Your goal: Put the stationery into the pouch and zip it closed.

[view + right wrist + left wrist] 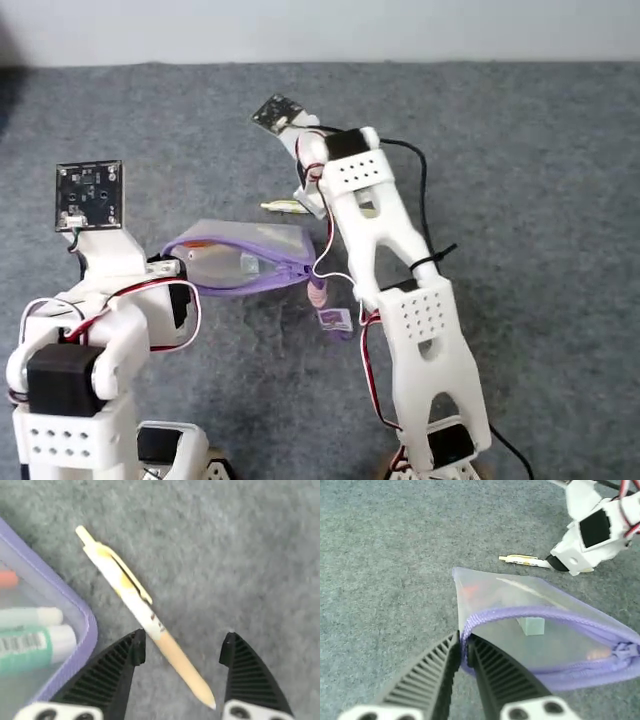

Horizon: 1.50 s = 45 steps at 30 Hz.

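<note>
One pen [143, 612] between wide-open right jaws, seemingly untouched | left jaws pinch pouch [520, 600] rim

Clear purple-trimmed pouch [245, 255] unzipped, stationery [35, 645] inside; cream pen [135, 601] flat just beside.

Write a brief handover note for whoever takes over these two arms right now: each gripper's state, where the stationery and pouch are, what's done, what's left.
Left gripper: shut on the pouch rim at one end; the zip is open.
Right gripper: open, fingers either side of the pen on the table beside the pouch; not yet closed.
Done: several items are inside, including a green block.
Left: grasp the pen, drop it in, zip closed. Check the small purple piece by the zip end; I cannot tell whether it is loose stationery.
</note>
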### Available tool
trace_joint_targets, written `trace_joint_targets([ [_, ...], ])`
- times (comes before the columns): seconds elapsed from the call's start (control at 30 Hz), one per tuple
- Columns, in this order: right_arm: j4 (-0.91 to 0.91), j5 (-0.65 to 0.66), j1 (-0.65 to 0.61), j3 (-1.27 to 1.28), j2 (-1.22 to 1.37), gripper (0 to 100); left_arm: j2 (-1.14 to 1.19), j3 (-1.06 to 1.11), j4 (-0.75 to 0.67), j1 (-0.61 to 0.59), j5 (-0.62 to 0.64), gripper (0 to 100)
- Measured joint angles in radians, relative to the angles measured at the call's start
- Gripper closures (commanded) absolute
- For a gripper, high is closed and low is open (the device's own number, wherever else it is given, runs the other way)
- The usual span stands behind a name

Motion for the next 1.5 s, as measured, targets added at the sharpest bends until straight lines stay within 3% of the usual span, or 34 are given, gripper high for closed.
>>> trace_joint_targets([
  [0.33,0.000,0.029,-0.046,-0.061,0.112,75.5,0.000,0.000,0.003,-0.002,0.000,99],
  [0.53,0.000,0.031,-0.046,-0.078,0.152,99.8,0.000,0.000,0.003,-0.002,0.000,99],
  [0.6,-0.006,0.032,-0.046,-0.086,0.152,95.9,0.000,0.000,0.003,-0.002,0.000,99],
  [0.83,0.015,0.031,-0.014,-0.127,0.157,99.1,0.000,0.000,0.003,-0.002,0.000,99],
  [1.17,0.348,-0.069,0.051,-0.493,0.160,99.1,0.000,0.000,0.015,0.003,0.029,99],
  [1.3,0.353,-0.100,0.071,-0.626,0.158,99.1,-0.009,0.000,0.087,0.087,0.087,99],
  [1.5,0.356,-0.135,0.107,-0.577,0.086,99.1,-0.009,0.000,0.120,0.160,0.141,99],
])
